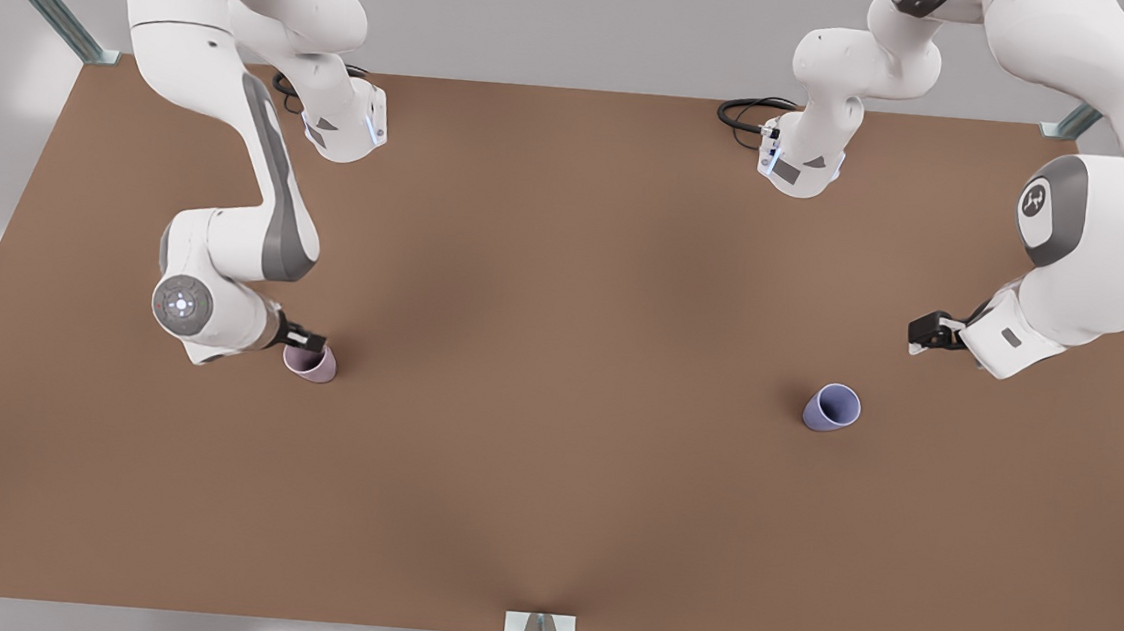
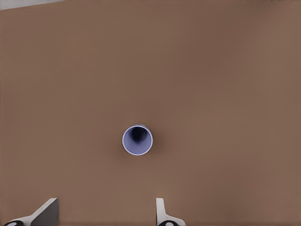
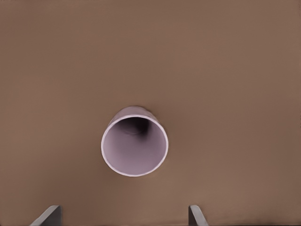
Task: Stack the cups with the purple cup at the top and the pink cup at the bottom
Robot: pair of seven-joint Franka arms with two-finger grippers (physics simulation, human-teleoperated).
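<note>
Two cups upright on the brown bench [image 1: 546, 515], well apart; one tool over each.

Pink cup [image 1: 311, 364] sits toward 9 o'clock in the front view, mouth up, nothing in it. Right tool [image 1: 304, 340] hangs just above its rim; in the right wrist view the cup [image 3: 134, 147] lies ahead of the spread fingers [image 3: 47, 215], which hold nothing. Purple cup [image 1: 832, 408] sits toward 3 o'clock, also mouth up. Left tool [image 1: 927, 334] is higher, at about 1 o'clock from that cup and clear of it; its fingers [image 2: 44, 213] stand wide apart, gripping nothing, with the cup [image 2: 137, 140] small below.
</note>
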